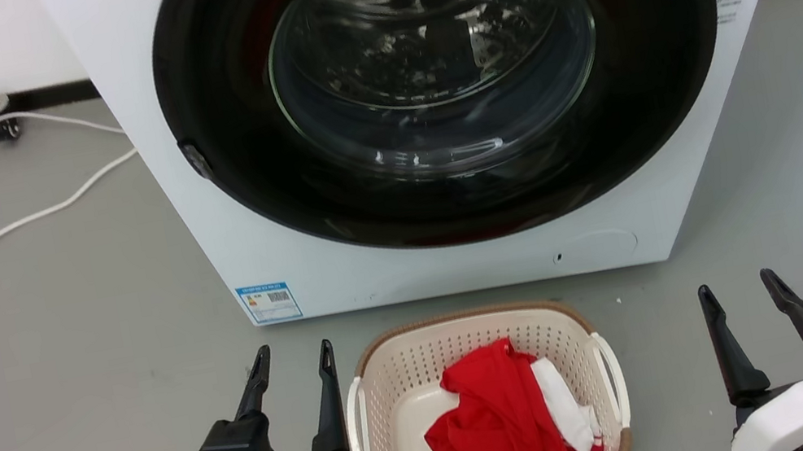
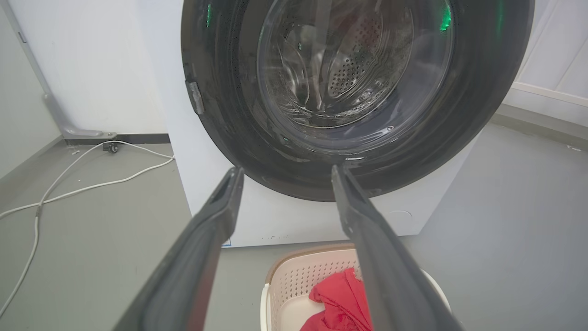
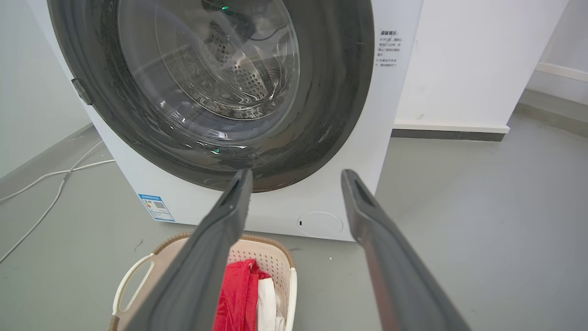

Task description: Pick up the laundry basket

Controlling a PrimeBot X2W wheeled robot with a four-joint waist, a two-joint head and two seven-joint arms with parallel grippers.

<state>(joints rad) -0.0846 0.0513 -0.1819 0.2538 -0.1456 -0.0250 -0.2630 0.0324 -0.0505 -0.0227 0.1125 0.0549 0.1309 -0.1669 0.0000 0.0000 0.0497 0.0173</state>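
Head view — laundry basket [image 1: 409, 364] near rim cut off; left jaws, right jaws spread, empty.

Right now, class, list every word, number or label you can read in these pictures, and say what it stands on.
The sticker, low left on the washer front: blue-edged, with a QR code; print too small to read.
The print block, upper right on the washer front: several lines, too blurred to read.
The basket: no text seen.
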